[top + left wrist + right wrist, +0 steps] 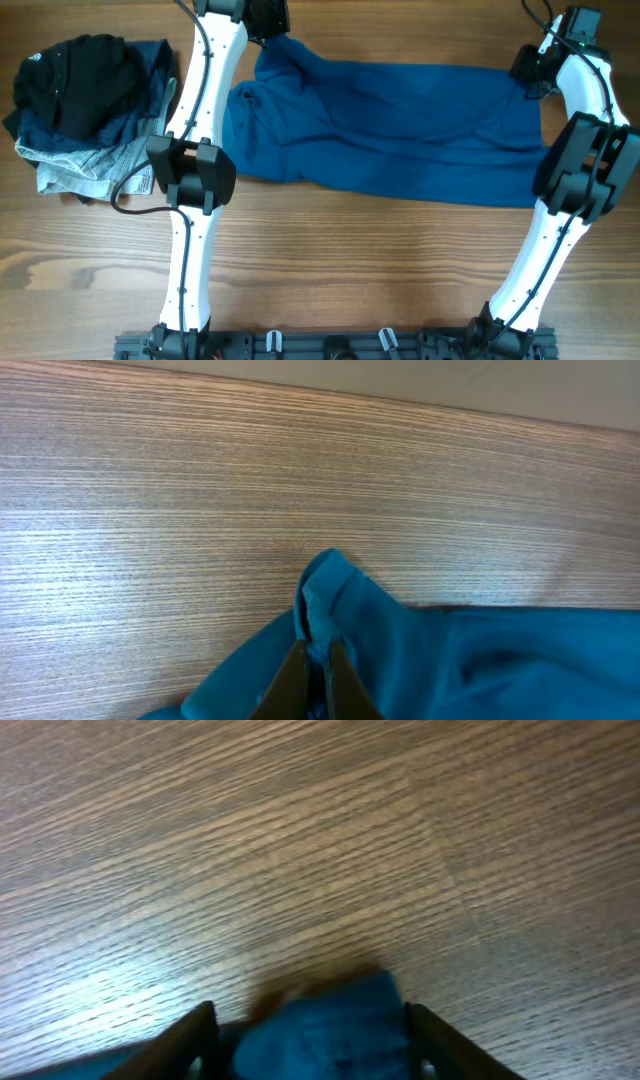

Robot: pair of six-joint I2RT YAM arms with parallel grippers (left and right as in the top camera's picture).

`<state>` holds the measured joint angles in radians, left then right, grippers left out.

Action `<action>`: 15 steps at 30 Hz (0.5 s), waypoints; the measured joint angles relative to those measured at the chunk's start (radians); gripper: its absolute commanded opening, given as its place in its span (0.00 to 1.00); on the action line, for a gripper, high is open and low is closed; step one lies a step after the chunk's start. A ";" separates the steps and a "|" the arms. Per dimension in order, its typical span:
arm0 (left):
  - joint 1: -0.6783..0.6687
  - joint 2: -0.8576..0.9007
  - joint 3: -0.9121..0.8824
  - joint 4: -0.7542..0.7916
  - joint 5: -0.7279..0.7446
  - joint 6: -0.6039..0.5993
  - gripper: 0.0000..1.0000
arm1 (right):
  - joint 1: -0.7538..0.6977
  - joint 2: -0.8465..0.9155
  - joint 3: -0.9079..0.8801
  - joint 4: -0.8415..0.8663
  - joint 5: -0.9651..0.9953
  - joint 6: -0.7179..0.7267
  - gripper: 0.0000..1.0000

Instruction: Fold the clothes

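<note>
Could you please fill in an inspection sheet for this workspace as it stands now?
Surface: wooden table, bare grain near the arms' bases.
Job's things: blue garment, wrinkled, spread wide across the far side.
Clutter: black garment heaped on pale jeans, far left.
Grippers: left gripper shut on one garment corner; right gripper jaws apart, cloth corner between them.
Cables: black cable looping beside the left arm.
Surroundings: rail along the near edge; otherwise nothing seen.

A black garment (75,80) lay heaped at the upper left of the frame, partly over crumpled pale jeans (85,165), all on the wooden table (350,280).
</note>
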<state>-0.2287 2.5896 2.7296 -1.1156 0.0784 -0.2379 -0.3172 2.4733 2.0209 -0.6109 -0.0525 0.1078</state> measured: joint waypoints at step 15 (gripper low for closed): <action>0.001 0.000 0.000 0.011 -0.003 0.000 0.04 | 0.001 0.006 0.013 -0.029 0.063 0.034 0.04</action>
<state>-0.2276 2.5896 2.7296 -1.1049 0.0757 -0.2379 -0.3164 2.4798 2.0338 -0.6399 0.0109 0.1417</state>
